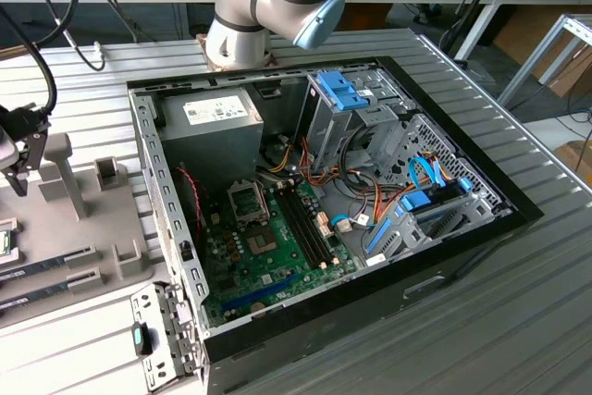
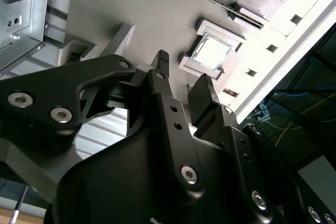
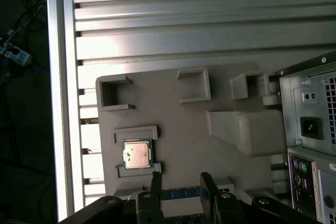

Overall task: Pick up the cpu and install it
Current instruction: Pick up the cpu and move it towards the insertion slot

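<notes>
1. As I read the scene from the exterior view's left, the gripper (image 2: pixel 182 69) hangs over the grey holder plate (image 1: pixel 88 228), which lies beside the computer case (image 1: pixel 153 164) and well apart from the motherboard (image 1: pixel 268 247).
2. Its fingers (image 3: pixel 156 182) stand apart with nothing between them, so I take the gripper as open and carrying nothing.
3. The cpu (image 3: pixel 137 154) lies flat in a shallow framed pocket of the plate, metal top upward. I think the low walls around it hold it at a known place for the fingers. In both wrist views it is near the fingertips, but not between them and not touched.
4. Two memory sticks (image 1: pixel 57 260) lie in long slots of the same plate, just beside that pocket.
5. Toward the exterior view's right, the case lies on its side with the cover off, so the motherboard faces up and can be reached from above.
6. The socket (image 1: pixel 248 203) on the board looks empty as far as I can tell, so I judge the picking is not yet done.
7. Beyond it are the power supply (image 1: pixel 215 122) and the drive cage (image 1: pixel 370 108).
</notes>
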`<state>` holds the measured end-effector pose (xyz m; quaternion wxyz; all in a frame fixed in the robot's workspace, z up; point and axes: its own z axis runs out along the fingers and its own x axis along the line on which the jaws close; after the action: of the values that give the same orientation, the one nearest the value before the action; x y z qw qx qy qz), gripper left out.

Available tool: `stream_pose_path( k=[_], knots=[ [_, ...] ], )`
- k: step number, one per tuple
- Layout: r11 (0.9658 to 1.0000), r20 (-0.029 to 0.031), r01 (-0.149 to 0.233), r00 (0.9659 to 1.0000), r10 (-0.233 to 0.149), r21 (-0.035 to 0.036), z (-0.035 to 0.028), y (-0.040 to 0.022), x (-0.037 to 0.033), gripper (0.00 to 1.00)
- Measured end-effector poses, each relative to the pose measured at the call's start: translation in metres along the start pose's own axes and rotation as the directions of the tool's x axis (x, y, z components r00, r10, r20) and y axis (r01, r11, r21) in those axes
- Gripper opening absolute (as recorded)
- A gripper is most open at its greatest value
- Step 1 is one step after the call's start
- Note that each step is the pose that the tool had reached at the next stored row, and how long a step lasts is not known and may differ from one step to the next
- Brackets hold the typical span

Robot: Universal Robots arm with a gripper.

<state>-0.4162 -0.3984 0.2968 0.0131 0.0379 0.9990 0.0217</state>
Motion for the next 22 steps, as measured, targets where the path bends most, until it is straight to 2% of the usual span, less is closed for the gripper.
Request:
stream_pose_path(
  k=[22],
  knots=[
    [1.0,-0.0001,0.0,1.0,0.0,0.0001,0.0093,-0.0004,0.0002,0.42]
  ],
)
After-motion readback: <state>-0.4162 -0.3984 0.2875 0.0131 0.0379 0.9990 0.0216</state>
